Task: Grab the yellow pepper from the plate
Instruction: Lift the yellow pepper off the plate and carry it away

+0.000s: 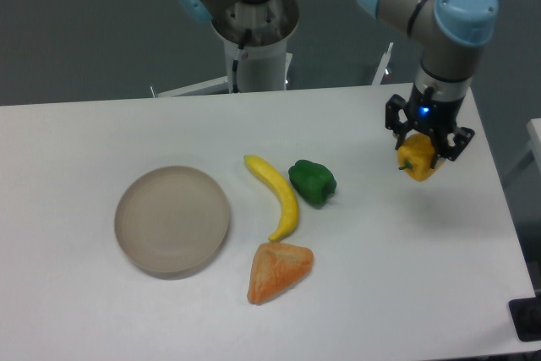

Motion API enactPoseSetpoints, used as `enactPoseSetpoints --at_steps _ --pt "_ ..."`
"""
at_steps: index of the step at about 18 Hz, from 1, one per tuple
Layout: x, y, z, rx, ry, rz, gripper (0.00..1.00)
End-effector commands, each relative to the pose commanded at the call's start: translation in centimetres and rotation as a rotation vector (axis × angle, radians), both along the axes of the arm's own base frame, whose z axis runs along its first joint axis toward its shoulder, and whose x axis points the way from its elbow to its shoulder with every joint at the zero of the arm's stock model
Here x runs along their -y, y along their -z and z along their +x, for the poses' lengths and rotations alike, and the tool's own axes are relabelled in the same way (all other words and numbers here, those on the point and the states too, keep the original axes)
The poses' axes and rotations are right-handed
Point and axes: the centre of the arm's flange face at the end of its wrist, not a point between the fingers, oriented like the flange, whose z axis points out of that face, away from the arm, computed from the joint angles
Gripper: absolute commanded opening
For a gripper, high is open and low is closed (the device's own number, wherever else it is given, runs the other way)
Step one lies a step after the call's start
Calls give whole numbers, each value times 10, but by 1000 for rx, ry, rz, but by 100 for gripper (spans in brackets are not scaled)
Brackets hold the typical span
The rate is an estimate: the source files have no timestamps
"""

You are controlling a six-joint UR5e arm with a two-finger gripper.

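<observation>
1. The claw (425,148) hung over the right part of the table (101,124), its two fingers closed on the yellow pepper (418,161), which sat between them and partly below them.
2. The pepper appeared to be held clear of the tabletop, well apart from the plate (172,220); whether a gap separated it from the surface could not be told for certain from this single view.
3. The plate lay bare at the left side of the table, with nothing resting on it.
4. Between plate and claw lay a banana (277,195), a green pepper (312,182) just beside it, and an orange wedge (277,270) nearer the front edge.
5. Judged step: the pick-up looked complete, with the pepper off the plate and carried in the grip.
6. Judged next move: only a steady hold was called for, since the rounded pepper could slip if the grip loosened.
</observation>
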Motion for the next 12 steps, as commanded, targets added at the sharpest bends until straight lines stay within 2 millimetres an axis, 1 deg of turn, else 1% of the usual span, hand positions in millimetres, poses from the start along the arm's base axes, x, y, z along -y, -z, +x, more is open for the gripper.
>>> enactPoseSetpoints --at_steps 2,3,5,7,8,12 --pt "-9 11 2 10 15 -12 23" --pt "-9 10 0 -3 16 -25 23" --pt "-18 11 7 -18 61 -57 24" --pt "-19 13 8 -29 101 -80 24" --pt "-19 16 7 -26 104 -83 24" --pt "-21 15 7 -30 107 -83 23"
